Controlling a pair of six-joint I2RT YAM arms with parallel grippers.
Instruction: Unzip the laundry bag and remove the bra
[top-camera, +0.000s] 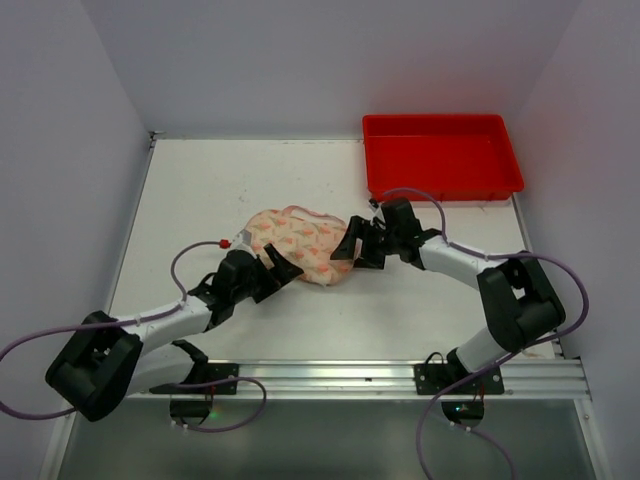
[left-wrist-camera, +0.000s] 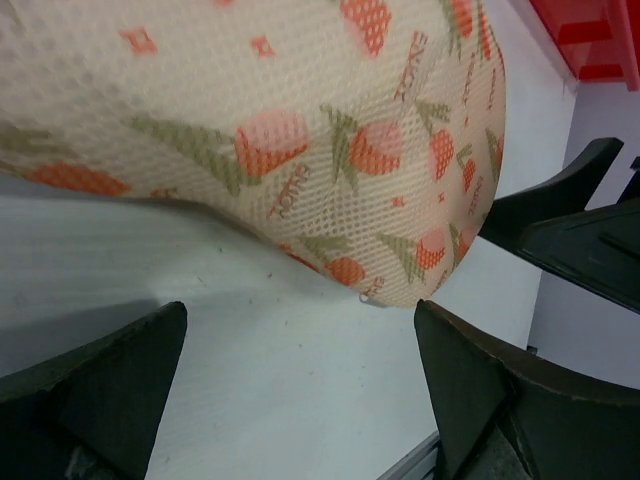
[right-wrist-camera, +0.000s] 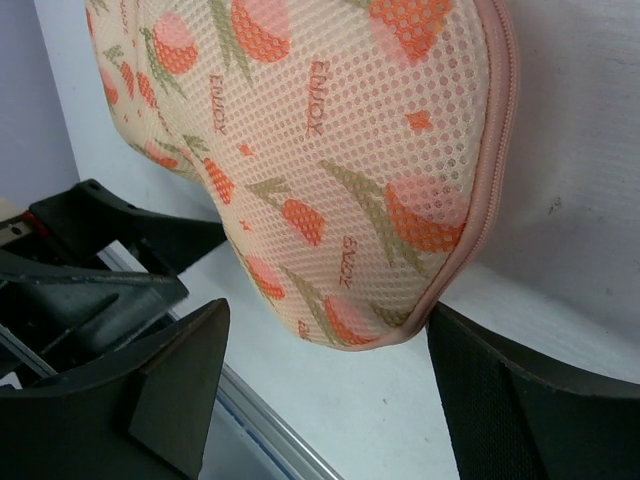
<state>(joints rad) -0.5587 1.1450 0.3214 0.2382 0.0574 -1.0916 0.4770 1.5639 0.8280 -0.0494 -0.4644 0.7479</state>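
While L hand (top-camera: 283, 268) gapes wide beside laundry bag (top-camera: 300, 240), R hand (top-camera: 347, 245) stands apart astride its end, nothing gripped.

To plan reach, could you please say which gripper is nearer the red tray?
Right: the right gripper sits just before the red tray; the left gripper lies across the laundry bag, farther off.

The laundry bag (top-camera: 298, 243) lies near the middle of the white surface (top-camera: 200, 190), with an arm at each end. The left gripper (top-camera: 278, 272) sits at its near-left edge, jaws spread. The right gripper (top-camera: 352, 245) meets its right end (contact is hard to judge). A red tray (top-camera: 443, 190) stands far right.
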